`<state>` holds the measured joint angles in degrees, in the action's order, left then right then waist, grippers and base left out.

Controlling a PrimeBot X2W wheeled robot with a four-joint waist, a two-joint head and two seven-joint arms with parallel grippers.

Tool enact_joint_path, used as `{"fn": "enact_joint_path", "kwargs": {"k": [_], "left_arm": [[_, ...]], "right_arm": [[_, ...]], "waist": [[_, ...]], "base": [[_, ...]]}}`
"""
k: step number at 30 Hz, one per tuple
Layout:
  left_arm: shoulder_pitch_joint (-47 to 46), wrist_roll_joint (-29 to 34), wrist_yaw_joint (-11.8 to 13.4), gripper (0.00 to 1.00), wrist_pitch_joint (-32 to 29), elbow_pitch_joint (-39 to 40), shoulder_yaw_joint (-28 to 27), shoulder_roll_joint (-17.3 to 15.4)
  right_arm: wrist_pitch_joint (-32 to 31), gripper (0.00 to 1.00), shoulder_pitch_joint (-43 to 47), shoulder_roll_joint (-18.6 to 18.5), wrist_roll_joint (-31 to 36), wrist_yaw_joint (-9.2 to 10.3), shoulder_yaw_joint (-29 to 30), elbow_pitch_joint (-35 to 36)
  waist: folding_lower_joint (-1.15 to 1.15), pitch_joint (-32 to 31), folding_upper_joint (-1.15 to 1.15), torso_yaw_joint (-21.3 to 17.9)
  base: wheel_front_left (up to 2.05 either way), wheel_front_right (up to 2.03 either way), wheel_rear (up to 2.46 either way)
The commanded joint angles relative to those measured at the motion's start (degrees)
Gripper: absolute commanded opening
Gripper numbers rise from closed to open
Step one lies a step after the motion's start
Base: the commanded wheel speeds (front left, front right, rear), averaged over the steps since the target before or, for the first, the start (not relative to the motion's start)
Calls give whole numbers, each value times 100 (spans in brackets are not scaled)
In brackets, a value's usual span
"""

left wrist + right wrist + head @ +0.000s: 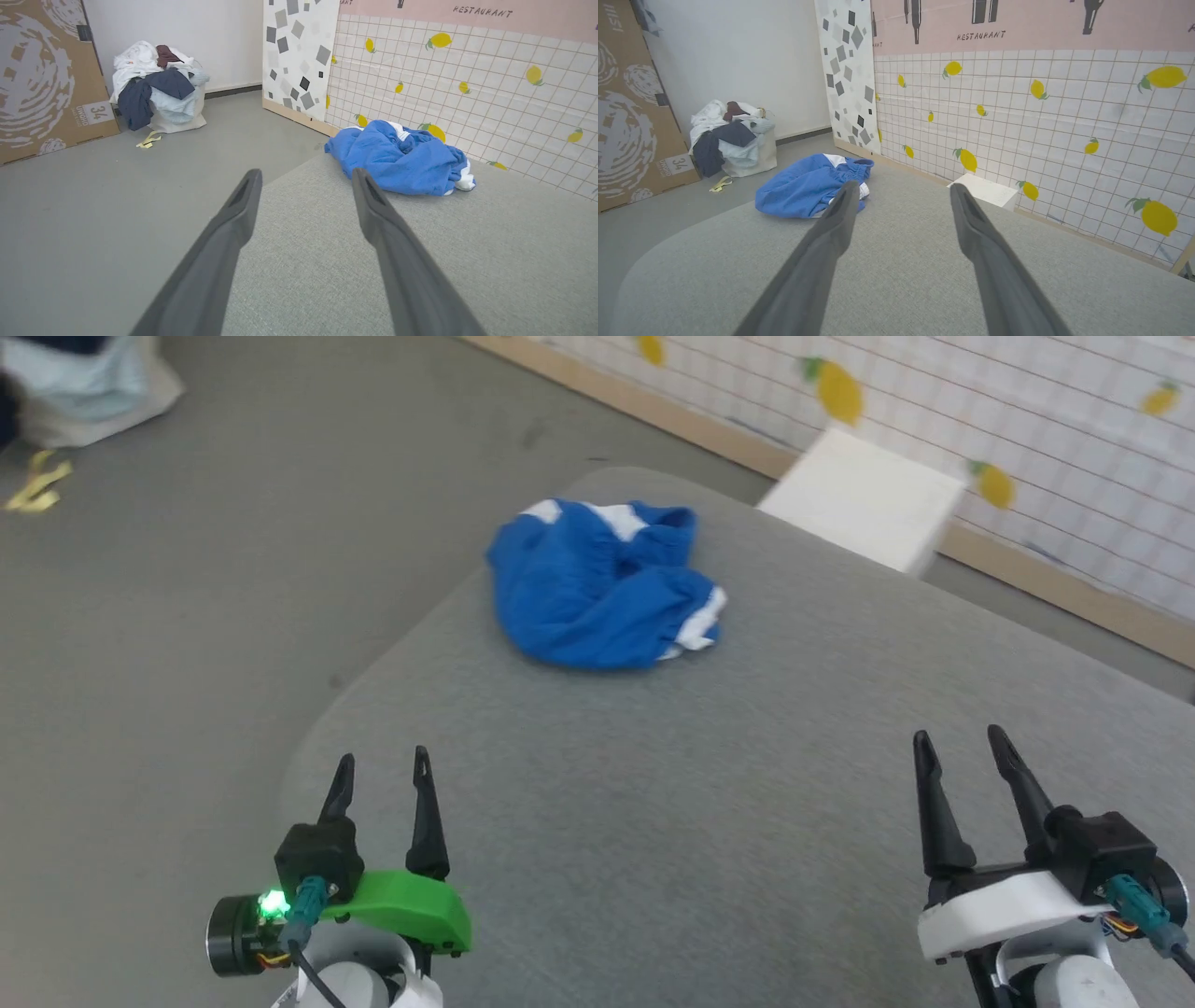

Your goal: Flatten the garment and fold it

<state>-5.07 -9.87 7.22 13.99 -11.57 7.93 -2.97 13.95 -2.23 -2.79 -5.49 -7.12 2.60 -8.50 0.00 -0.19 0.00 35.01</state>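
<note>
Left gripper: we hold it (383, 758) spread wide and empty above the near left part of the grey padded table (653, 840), well apart from the cloth.
Right gripper: released as well (959, 735), with nothing between its fingers, above the near right part of the table.
Garment: the blue shorts (597, 588) lie in a crumpled heap toward the far left corner of the table. White trim shows at the far edge and on the right side. In the right wrist view the gathered waistband is bunched at the far side.
Done so far: nothing that we can see. No leg is spread out, no edge is straight, and there is no fold.
Left to do: all of it, we judge. We must reach the heap, pull it open, smooth it flat, then fold it.
Next move: both arms need to go forward, the left one slightly right and the right one toward the left, since the heap sits between them.
Surroundings: a laundry pile (154, 84) sits on the floor, and a white box (864, 499) stands by the lemon-patterned wall (1017, 116).
</note>
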Motion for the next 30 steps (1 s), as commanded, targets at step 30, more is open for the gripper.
{"fn": "enact_joint_path", "kwargs": {"k": [30], "left_arm": [[-1924, -721, -74, 100, -91, -138, -366, -110]], "right_arm": [[-281, 100, -472, -9, 634, -36, -76, 596]], "waist": [[0, 1560, 0, -514]], "base": [[-2, -2, -2]]}}
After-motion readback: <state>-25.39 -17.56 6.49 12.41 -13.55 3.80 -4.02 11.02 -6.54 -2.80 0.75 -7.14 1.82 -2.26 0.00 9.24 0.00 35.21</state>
